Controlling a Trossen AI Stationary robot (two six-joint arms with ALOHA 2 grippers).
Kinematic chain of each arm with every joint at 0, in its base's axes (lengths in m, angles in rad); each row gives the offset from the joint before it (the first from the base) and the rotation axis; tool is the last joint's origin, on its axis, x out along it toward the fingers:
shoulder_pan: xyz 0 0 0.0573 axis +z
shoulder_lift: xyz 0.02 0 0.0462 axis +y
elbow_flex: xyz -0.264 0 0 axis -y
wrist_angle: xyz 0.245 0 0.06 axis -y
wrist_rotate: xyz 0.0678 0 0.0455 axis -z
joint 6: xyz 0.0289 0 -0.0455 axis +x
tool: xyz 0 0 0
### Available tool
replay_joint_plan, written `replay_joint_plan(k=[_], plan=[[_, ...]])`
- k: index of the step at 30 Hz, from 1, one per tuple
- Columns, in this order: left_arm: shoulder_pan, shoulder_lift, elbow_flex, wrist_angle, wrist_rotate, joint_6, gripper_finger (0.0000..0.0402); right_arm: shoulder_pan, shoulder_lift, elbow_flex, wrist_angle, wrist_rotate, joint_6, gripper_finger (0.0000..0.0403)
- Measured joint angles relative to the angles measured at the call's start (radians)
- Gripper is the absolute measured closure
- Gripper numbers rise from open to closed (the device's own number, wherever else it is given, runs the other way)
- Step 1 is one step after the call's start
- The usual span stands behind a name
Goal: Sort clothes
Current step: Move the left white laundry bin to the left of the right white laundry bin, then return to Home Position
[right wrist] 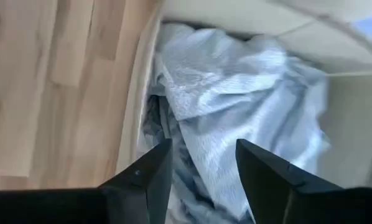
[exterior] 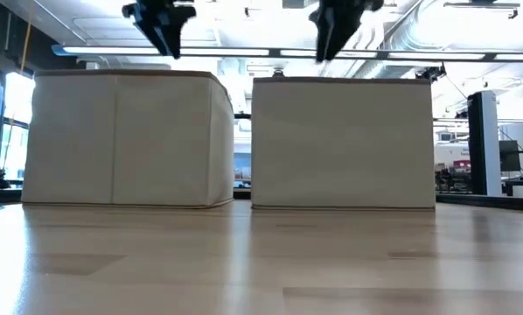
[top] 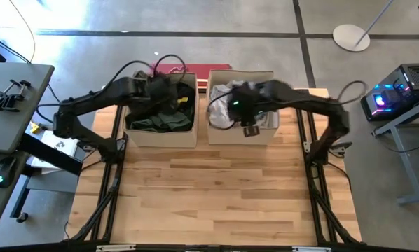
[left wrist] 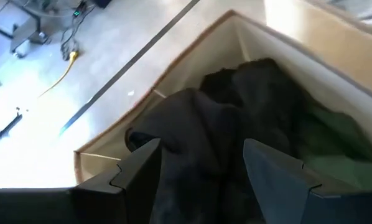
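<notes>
L gripper (left wrist: 201, 171) wide over dark clothes (left wrist: 248, 106), R gripper (right wrist: 201, 168) wide (pale clothes (right wrist: 236, 99) below)

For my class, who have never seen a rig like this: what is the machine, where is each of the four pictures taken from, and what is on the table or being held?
It is a robot with two dark arms at a wooden table. One picture looks straight down, one looks level across the tabletop, and two come from cameras on the wrists. Two beige fabric boxes stand side by side. The left box holds dark clothes; the right box holds pale clothes. The left gripper hangs open over the dark pile and the right gripper open over the pale one. Neither holds anything.
</notes>
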Motion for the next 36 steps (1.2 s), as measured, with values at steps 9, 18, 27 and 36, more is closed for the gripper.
replay_joint_plan(k=[9,18,27,36], plan=[[0.167,0.165,0.0,0.228,0.184,0.187,0.0181,0.004,-0.27,-0.11,0.025,-0.032,0.176,0.0238],[0.199,0.431,0.001,0.562,0.312,0.372,0.0181,0.065,-0.478,-0.325,0.123,-0.012,0.324,0.0238],[0.205,0.413,-0.001,0.815,0.475,0.538,0.0181,0.103,-0.597,-0.581,0.25,-0.005,0.392,0.0238],[0.123,0.194,-0.001,0.706,0.474,0.521,0.0181,0.163,-0.665,-0.602,0.293,-0.03,0.516,0.0238]])
